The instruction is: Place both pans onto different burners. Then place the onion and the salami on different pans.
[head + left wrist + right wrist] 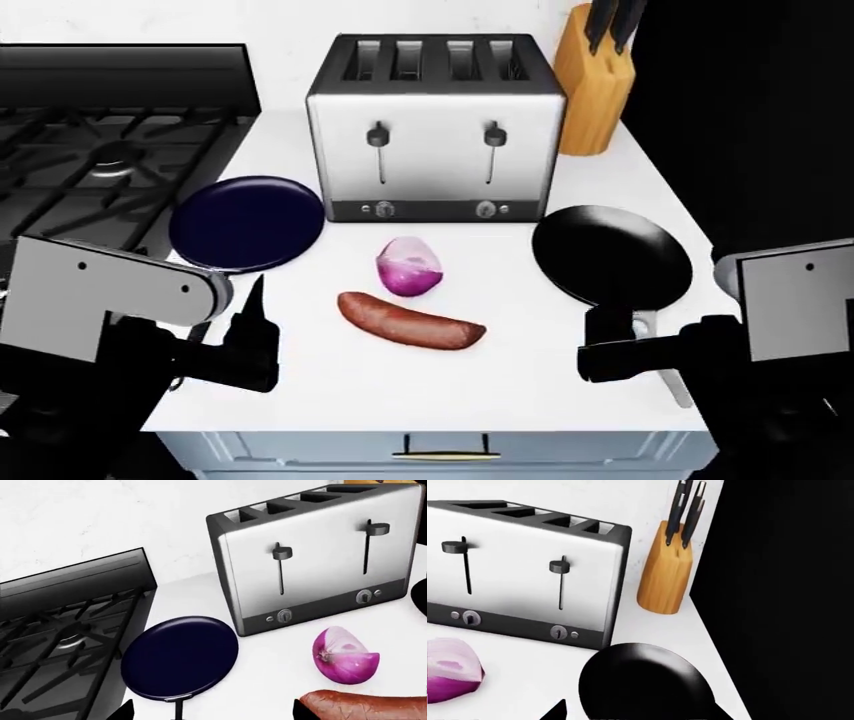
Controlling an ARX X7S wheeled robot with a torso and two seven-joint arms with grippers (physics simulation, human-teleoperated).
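Observation:
The navy-blue pan lies on the white counter beside the stove, also in the left wrist view, its thin black handle pointing at my left gripper. That gripper is open and empty, its jaws wide either side of the handle. The onion and salami lie mid-counter; both show in the left wrist view, onion and salami. The black pan lies at the right, its grey handle by my open right gripper. In the right wrist view that gripper hovers at the pan's near rim.
A silver four-slot toaster stands at the back middle, a wooden knife block to its right. The stove's grates and a burner lie at the left, level with the counter. A dark wall bounds the counter at the right.

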